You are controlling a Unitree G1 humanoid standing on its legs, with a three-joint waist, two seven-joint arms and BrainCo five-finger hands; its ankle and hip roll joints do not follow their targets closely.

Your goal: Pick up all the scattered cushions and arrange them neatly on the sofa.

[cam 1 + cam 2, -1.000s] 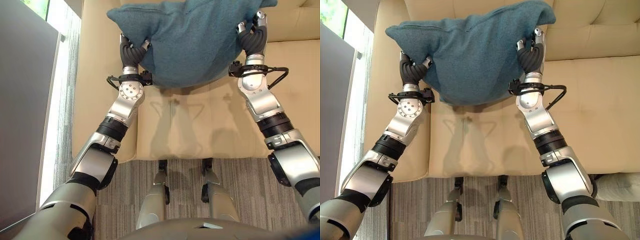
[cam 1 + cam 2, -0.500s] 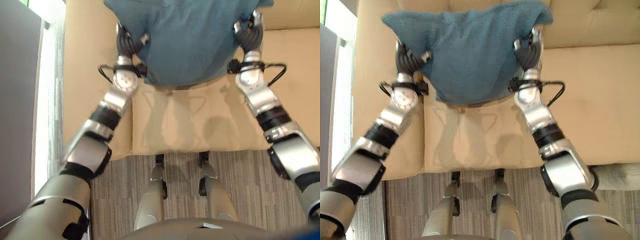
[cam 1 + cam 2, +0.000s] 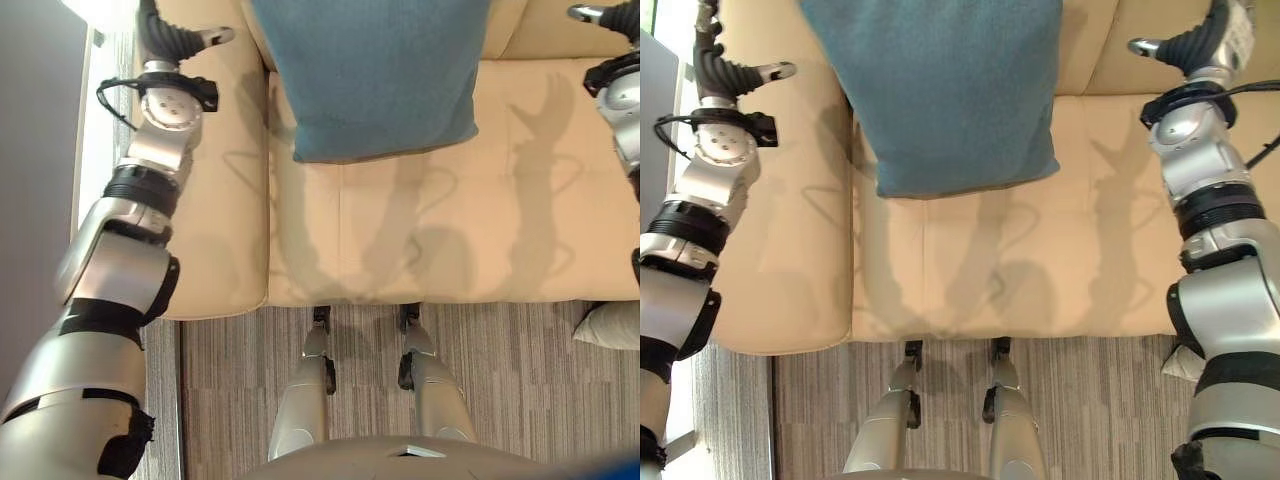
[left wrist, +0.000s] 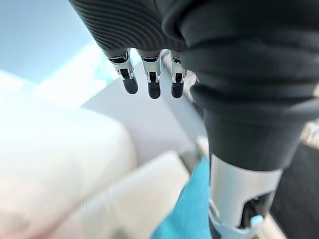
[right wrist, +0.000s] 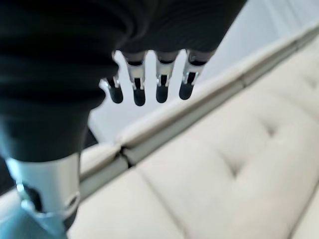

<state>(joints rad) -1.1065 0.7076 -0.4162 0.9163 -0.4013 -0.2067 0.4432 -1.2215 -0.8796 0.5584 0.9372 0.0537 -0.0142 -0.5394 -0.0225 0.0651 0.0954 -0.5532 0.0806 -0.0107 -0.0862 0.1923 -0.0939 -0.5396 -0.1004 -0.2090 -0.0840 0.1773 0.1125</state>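
A teal cushion [image 3: 370, 70] stands on the beige sofa seat [image 3: 450, 220], leaning against the backrest near the left armrest. No hand touches it. My left hand [image 3: 165, 35] hovers over the armrest to the cushion's left, open, its thumb pointing toward the cushion. In the left wrist view its fingers [image 4: 149, 79] hang straight, and an edge of the teal cushion [image 4: 187, 214] shows below. My right hand [image 3: 1200, 40] is open above the seat, well to the cushion's right. Its straight fingers [image 5: 149, 84] hold nothing in the right wrist view.
A pale cushion [image 3: 610, 325] lies on the striped carpet at the sofa's front right. The wide left armrest [image 3: 215, 200] borders a dark panel and a bright window strip. The tufted backrest [image 5: 224, 159] runs behind the right hand.
Both hands have let go of the teal cushion and swung outward, left over the armrest, right to the far right. The cushion now rests against the backrest. The camera has barely shifted.
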